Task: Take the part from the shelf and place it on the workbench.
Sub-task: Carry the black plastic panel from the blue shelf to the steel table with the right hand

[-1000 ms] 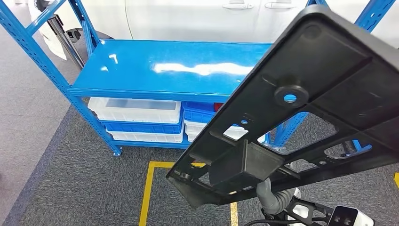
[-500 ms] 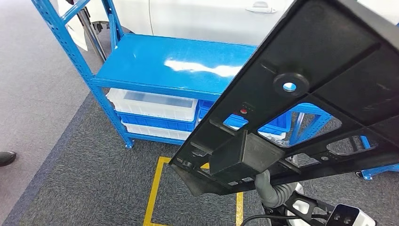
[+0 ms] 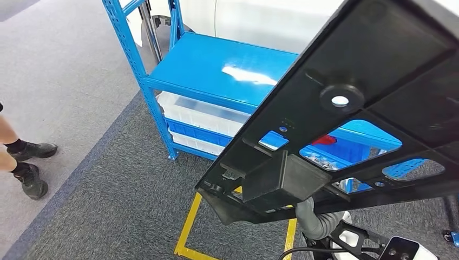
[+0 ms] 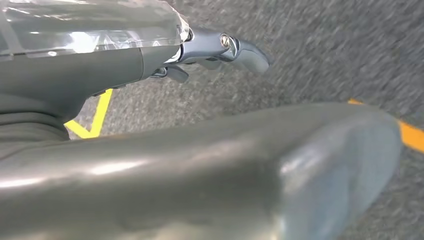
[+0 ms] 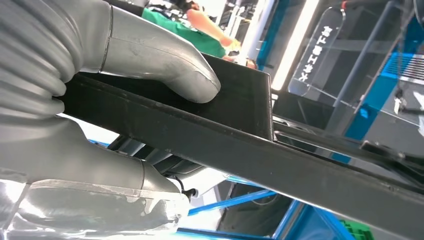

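At the far left of your head view, a person's feet in black shoes (image 3: 30, 162) stand on the smooth grey floor, just off the edge of the dark carpet (image 3: 108, 216). Next comes the blue shelf rack (image 3: 216, 65), its glossy top shelf bare and catching the light. On the level below you see white bins (image 3: 200, 115) stacked with blue bins (image 3: 195, 132) between them. On the carpet in front of the rack runs a yellow floor marking (image 3: 189, 230).

The right half of your head view belongs to the part (image 3: 379, 108), a large black plastic panel with ribs, a round hole and several cut-outs. It is off the shelf, held up in the air and tilted, its raised end nearest you. Through the cut-outs you glimpse more blue bins.

In your right wrist view, the right hand (image 5: 100, 115) grips the panel's edge, the thick grey thumb (image 5: 165, 65) pressed onto one face and the rest of the hand beneath.

In your left wrist view, the left hand (image 4: 215, 50) hangs over the carpet with nothing in it; its fingers are open.
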### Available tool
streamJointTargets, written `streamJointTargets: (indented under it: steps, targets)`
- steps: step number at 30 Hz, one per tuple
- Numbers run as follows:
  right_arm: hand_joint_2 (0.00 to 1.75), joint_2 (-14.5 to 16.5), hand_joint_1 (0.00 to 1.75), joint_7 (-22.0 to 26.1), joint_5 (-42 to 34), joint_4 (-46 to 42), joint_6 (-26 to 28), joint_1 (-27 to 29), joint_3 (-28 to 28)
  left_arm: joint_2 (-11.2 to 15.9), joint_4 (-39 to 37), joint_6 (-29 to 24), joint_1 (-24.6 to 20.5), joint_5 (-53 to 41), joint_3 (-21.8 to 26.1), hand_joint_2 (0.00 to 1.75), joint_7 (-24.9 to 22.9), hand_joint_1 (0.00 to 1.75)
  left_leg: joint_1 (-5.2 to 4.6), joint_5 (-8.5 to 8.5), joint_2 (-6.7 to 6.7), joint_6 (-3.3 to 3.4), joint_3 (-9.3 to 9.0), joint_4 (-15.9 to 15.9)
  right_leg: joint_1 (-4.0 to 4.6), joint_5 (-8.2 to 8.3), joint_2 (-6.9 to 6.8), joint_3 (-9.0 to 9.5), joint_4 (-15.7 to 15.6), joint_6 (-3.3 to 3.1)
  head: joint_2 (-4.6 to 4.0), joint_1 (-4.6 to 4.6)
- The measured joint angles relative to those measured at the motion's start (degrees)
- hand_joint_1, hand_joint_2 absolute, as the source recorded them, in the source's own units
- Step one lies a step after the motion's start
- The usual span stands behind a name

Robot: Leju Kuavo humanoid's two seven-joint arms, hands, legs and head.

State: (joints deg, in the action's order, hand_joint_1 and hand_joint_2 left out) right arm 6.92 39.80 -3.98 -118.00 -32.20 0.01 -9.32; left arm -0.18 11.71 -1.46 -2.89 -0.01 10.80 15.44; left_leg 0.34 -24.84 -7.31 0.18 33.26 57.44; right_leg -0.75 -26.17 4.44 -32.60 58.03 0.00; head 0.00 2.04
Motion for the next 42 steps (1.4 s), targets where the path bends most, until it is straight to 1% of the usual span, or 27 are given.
streamJointTargets:
  steps: [1, 3, 5, 6, 7, 8, 9, 11, 13, 16, 18, 20, 22, 23, 24, 25, 26, 28, 30, 32, 33, 34, 36, 37, 39, 40, 42]
  targets:
    - [1.75, -0.1, 1.75, 0.0, -0.3, 0.0, -0.4, 0.0, 0.0, 0.2, 0.0, -0.2, 0.2, -0.1, 0.0, 0.0, -0.2, 0.0, 0.03, -0.07, -0.08, -0.32, 0.13, 0.1, -0.07, 0.12, -0.68, 0.12, -0.3, -0.24, 0.0, 0.0]
    - [1.75, -0.1, 1.75, 0.0, -1.1, -0.2, -1.9, 0.3, 0.2, 0.6, 0.0, -0.7, 0.4, -0.1, 0.0, 0.0, -0.5, 0.0, -0.13, -1.84, 2.16, -0.89, 1.42, 2.8, -0.34, 0.33, -2.37, 0.51, -0.9, -0.8, 0.0, 0.0]
    - [1.75, 0.3, 1.75, 0.0, -1.9, -0.5, -4.8, 1.3, 1.0, 0.9, 0.0, -1.9, 0.4, 0.2, 0.3, 0.0, -0.2, 0.0, 0.01, -5.62, 5.52, -1.45, 4.76, 9.9, -0.27, 0.26, -4.23, 0.67, -1.1, -1.15, 0.0, 0.01]
    - [1.75, 0.8, 1.75, 0.1, -2.2, -0.6, -6.6, 2.0, 1.6, 1.1, 0.0, -2.8, 0.4, 0.4, 0.5, 0.0, 0.2, 0.0, 0.19, -7.22, 6.4, -1.77, 6.61, 13.8, -0.21, 0.18, -5.21, 0.67, -1.1, -1.2, 0.0, 0.01]
    - [1.75, 1.3, 1.75, 0.0, -2.4, -0.7, -8.2, 2.6, 2.2, 1.2, 0.0, -3.5, 0.6, 0.6, 0.8, 0.0, 0.6, 0.0, 0.38, -7.79, 6.75, -1.99, 7.65, 16.0, -0.18, 0.1, -6.06, 0.67, -1.1, -1.21, 0.0, 0.01]
    - [1.75, 2.0, 1.75, 0.0, -2.6, -0.7, -9.8, 3.1, 2.8, 1.4, 0.0, -4.1, 0.8, 0.7, 1.0, 0.0, 1.1, 0.0, 0.55, -7.3, 6.96, -2.17, 7.67, 16.2, -0.17, 0.02, -6.87, 0.71, -1.1, -1.16, 0.0, 0.01]
    - [1.75, 2.7, 1.75, 0.0, -2.6, -0.8, -11.0, 3.5, 3.4, 1.7, 0.0, -4.4, 1.0, 0.9, 1.2, 0.0, 1.5, 0.0, 0.69, -5.76, 7.28, -2.26, 6.36, 13.9, -0.17, -0.08, -7.57, 0.8, -1.1, -1.07, 0.0, 0.01]
    - [1.75, 4.0, 1.75, 0.0, -2.6, -1.2, -12.8, 3.9, 4.4, 2.5, 0.0, -4.2, 1.1, 1.3, 1.9, 0.0, 2.2, 0.0, 0.64, -2.2, 9.09, -2.1, 1.7, 5.3, -0.05, -0.35, -8.82, 1.13, -1.0, -0.72, 0.0, 0.01]
    - [1.75, 5.2, 1.75, 0.0, -2.7, -1.5, -13.8, 4.0, 5.1, 3.3, 0.0, -3.7, 1.1, 1.8, 2.6, 0.0, 2.7, 0.0, 0.29, -0.72, 10.37, -1.35, -1.02, 0.1, 0.22, -0.56, -9.79, 1.41, -1.0, -0.19, 0.0, 0.01]
    - [1.75, 6.9, 1.75, 0.0, -2.7, -1.8, -14.5, 4.1, 5.8, 4.0, 0.0, -3.1, 1.4, 2.4, 3.6, 0.0, 3.2, 0.0, 0.09, -0.49, 9.17, -0.16, -0.91, -0.6, 0.26, -0.66, -10.6, 1.66, -1.0, 0.79, 0.0, 0.01]
    - [1.75, 7.4, 1.75, 0.0, -2.7, -2.0, -14.6, 4.1, 5.9, 4.1, 0.0, -2.8, 1.6, 2.4, 4.0, 0.0, 3.4, 0.0, 0.28, -0.1, 8.32, 0.5, -1.1, -1.0, 0.05, -1.55, -9.09, 1.5, -0.1, 1.37, 0.0, 0.01]
    - [1.75, 7.5, 1.75, 0.0, -2.7, -2.2, -14.5, 4.4, 6.1, 4.1, 0.0, -2.5, 1.5, 2.4, 4.3, 0.0, 3.6, 0.0, 0.36, 0.19, 7.5, 0.98, -1.1, -1.2, -0.09, -4.42, -6.38, -0.53, 4.4, 1.55, 0.0, 0.01]
    - [1.75, 7.5, 1.75, 0.0, -2.6, -2.2, -14.4, 4.8, 6.3, 4.1, 0.0, -2.2, 1.4, 2.4, 4.7, 0.0, 3.7, 0.0, 0.22, 0.34, 6.25, 1.28, -0.83, -1.1, -0.04, -8.14, -4.86, -4.53, 12.7, 1.55, 0.0, 0.01]
    - [1.75, 7.5, 1.75, 0.0, -2.6, -2.2, -14.3, 5.0, 6.4, 4.1, 0.0, -2.1, 1.3, 2.4, 4.8, 0.0, 3.7, 0.0, 0.12, 0.37, 5.49, 1.34, -0.73, -1.1, 0.01, -8.98, -4.62, -6.1, 15.7, 1.51, 0.0, 0.01]
    - [1.75, 7.6, 1.75, 0.0, -2.6, -2.2, -14.4, 5.1, 6.5, 4.1, 0.0, -2.1, 1.4, 2.3, 4.9, 0.0, 3.7, 0.0, 0.03, 0.39, 4.69, 1.37, -0.66, -1.0, 0.02, -8.6, -4.52, -6.66, 16.7, 1.41, 0.0, 0.01]
    - [1.75, 7.6, 1.75, 0.0, -2.7, -2.2, -14.5, 5.2, 6.6, 4.1, 0.0, -2.0, 1.4, 2.3, 5.0, 0.0, 3.7, 0.0, -0.04, 0.38, 3.88, 1.36, -0.66, -0.8, 0.02, -7.09, -4.37, -5.99, 15.0, 1.23, 0.0, 0.01]
    - [1.75, 7.6, 1.75, 0.0, -2.8, -2.2, -14.7, 5.2, 6.7, 4.1, 0.0, -1.9, 1.4, 2.2, 5.1, 0.0, 3.7, 0.0, -0.09, 0.37, 3.04, 1.33, -0.68, -0.7, 0.03, -4.85, -3.81, -4.29, 11.4, 0.96, 0.0, 0.01]
    - [1.75, 7.7, 1.75, 0.0, -3.0, -2.4, -15.5, 5.3, 6.9, 3.9, 0.0, -1.7, 1.3, 2.0, 5.1, 0.0, 3.6, 0.0, -0.13, 0.35, 1.47, 1.09, -0.48, -0.4, -0.06, -1.36, -0.79, -0.64, 3.2, 0.34, 0.0, 0.01]
    - [1.75, 7.8, 1.75, 0.0, -3.1, -2.7, -16.1, 5.4, 7.2, 3.8, 0.0, -1.6, 1.2, 1.8, 5.2, 0.0, 3.6, 0.0, 0.1, 0.45, 0.13, 0.44, 0.11, -0.2, 0.02, -0.48, 0.93, 0.69, -0.3, 0.13, 0.0, 0.01]
    - [1.75, 7.9, 1.75, 0.0, -2.7, -3.2, -16.0, 5.5, 7.4, 3.9, 0.0, -1.4, 1.2, 1.6, 5.3, 0.0, 3.4, 0.0, 0.35, 0.65, -1.11, -0.38, 0.54, -0.3, 0.03, -0.29, -0.43, 0.81, -0.7, -0.03, 0.0, 0.01]
    - [1.75, 7.9, 1.75, 0.0, -2.4, -3.5, -15.6, 5.6, 7.4, 3.8, 0.0, -1.2, 1.2, 1.3, 5.3, 0.0, 3.3, 0.0, 0.31, 0.41, -0.68, -0.68, 0.76, 0.1, -0.11, -0.15, -1.17, 1.04, -1.1, -0.32, 0.0, 0.01]
    - [1.75, 7.9, 1.75, 0.0, -2.0, -3.9, -15.0, 5.7, 7.3, 3.8, 0.0, -1.1, 1.1, 1.0, 5.3, 0.0, 3.1, 0.0, 0.21, -0.44, 0.61, -0.96, 1.42, 1.4, -0.24, -0.02, -2.1, 1.3, -1.5, -0.62, 0.0, 0.01]
    - [1.75, 8.0, 1.75, 0.0, -1.3, -4.7, -13.1, 6.1, 6.9, 3.7, 0.0, -0.8, 0.6, 0.4, 5.2, 0.0, 2.6, 0.0, 0.19, -3.9, 4.55, -1.47, 4.35, 7.6, -0.19, 0.02, -4.06, 1.65, -1.9, -1.05, 0.0, 0.02]
    - [1.75, 7.9, 1.75, 0.0, -1.0, -4.9, -12.1, 6.2, 6.5, 3.7, 0.0, -0.7, 0.3, 0.0, 5.2, 0.0, 2.3, 0.0, 0.34, -5.81, 5.86, -1.75, 6.37, 11.7, -0.08, -0.04, -5.06, 1.67, -1.9, -1.12, 0.0, 0.02]
    - [1.75, 7.7, 1.75, 0.0, -0.9, -5.0, -10.2, 6.2, 5.9, 3.6, 0.0, -0.4, 0.0, -0.8, 5.2, 0.0, 1.9, 0.0, 0.7, -7.11, 6.83, -2.21, 8.62, 16.5, 0.02, -0.2, -6.85, 1.7, -1.9, -1.04, 0.0, 0.02]
    - [1.75, 7.6, 1.75, 0.0, -1.0, -5.0, -9.6, 6.1, 5.6, 3.6, 0.0, -0.3, 0.0, -1.1, 5.1, 0.0, 1.8, 0.0, 0.86, -6.1, 7.1, -2.36, 7.99, 15.5, 0.01, -0.3, -7.66, 1.78, -1.9, -0.92, 0.0, 0.02]
    - [1.75, 7.5, 1.75, 0.0, -1.3, -5.0, -8.9, 5.8, 5.1, 3.6, 0.0, -0.2, -0.2, -1.4, 5.1, 0.0, 1.5, 0.0, 0.99, -2.38, 9.12, -2.38, 3.49, 7.4, 0.03, -0.66, -9.15, 2.15, -1.7, -0.55, 0.0, 0.02]
